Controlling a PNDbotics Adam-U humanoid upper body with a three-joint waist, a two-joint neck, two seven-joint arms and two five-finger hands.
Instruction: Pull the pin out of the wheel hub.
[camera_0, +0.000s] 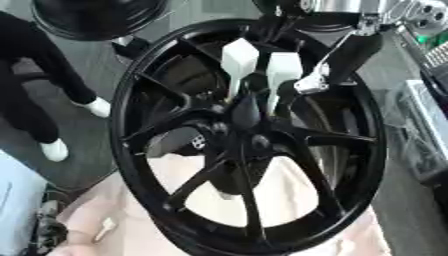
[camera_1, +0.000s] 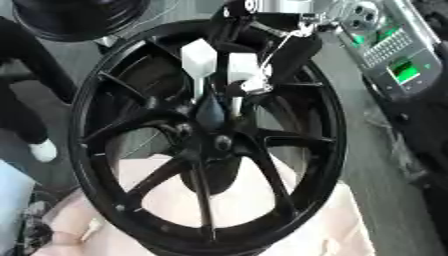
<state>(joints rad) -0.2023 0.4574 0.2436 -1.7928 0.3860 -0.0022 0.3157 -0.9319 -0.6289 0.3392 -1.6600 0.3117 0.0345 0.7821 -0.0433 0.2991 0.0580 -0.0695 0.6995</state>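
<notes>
Above the wheel hub, right hand reaches down; white-tipped fingers pinch the pin. Left hand unseen.

A grey, dull floor fills the surroundings. A pale pinkish cloth-covered surface spreads across the lower part. Near the right edge sits a grey device with green lit panels, possibly a control unit.
</notes>
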